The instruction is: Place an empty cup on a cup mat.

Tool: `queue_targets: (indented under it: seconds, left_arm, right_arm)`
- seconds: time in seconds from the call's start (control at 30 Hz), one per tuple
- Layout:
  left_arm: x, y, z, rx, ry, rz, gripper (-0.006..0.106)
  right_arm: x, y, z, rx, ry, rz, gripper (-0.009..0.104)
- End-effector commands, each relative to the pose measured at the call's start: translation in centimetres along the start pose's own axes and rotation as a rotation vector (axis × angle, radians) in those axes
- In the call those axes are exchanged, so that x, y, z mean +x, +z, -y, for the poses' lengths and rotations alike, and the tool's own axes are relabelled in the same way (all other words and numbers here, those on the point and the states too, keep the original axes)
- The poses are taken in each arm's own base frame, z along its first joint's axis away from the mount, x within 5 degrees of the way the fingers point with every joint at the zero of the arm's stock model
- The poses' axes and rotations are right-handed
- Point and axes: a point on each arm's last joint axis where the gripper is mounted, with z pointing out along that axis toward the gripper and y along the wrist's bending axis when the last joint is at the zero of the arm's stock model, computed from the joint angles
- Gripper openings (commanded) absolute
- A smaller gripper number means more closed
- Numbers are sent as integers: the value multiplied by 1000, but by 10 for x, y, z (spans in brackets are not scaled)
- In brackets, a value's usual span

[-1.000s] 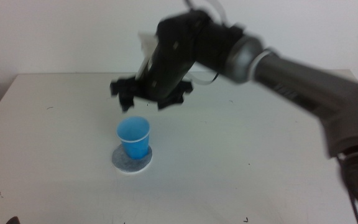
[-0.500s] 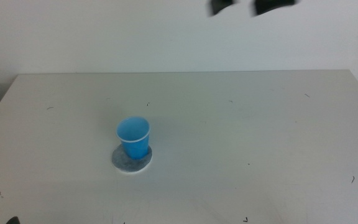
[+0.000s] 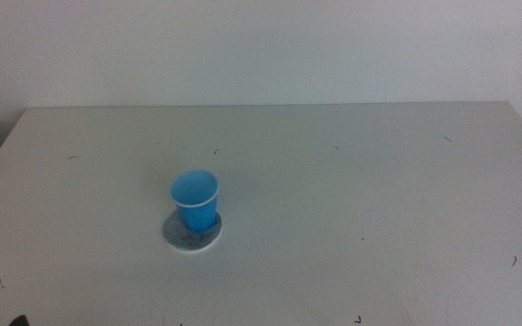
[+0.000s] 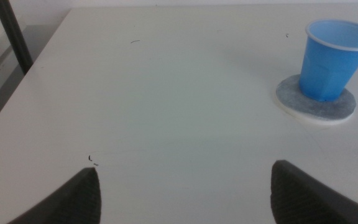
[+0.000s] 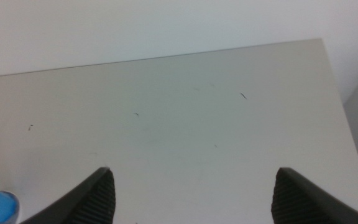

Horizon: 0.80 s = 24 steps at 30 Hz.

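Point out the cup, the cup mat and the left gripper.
cup (image 3: 195, 201), middle view, on its blue side wall.
cup mat (image 3: 181, 239), middle view, on the bare grey rim left of the cup.
left gripper (image 4: 185, 193), left wrist view, midway between its two open dark jaws.

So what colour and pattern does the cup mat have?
The cup mat is mottled grey with a paler whitish edge, like marble. The left wrist view shows it best.

A big white bench (image 3: 352, 181) fills the room. Behind it stands a plain white wall (image 3: 261, 45). The light is soft.
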Motion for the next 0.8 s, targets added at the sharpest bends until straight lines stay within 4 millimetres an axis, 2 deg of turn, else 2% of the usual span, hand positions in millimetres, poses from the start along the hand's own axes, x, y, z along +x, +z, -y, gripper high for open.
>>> queue_targets:
  seconds: [0.0, 0.13, 0.33, 0.63, 0.67, 0.77]
  left_arm:
    - [-8, -2, 1, 9, -3, 85, 105]
    - [-8, -2, 1, 9, -3, 85, 105]
    - [-8, -2, 1, 9, -3, 85, 105]
    - [-8, -2, 1, 9, -3, 85, 105]
    - [-8, -2, 1, 9, -3, 85, 105]
    - [-8, -2, 1, 9, -3, 85, 105]
  right_arm:
    - [12, -23, 9, -17, 7, 144, 64]
    - [52, -36, 19, -8, -3, 205, 64]
    - [107, -44, 33, -5, -41, 343, 64]
    - [181, -27, 51, -7, -79, 461, 64]
    - [196, -20, 54, -4, -90, 469, 64]
    - [212, -17, 58, -7, -109, 523, 69]
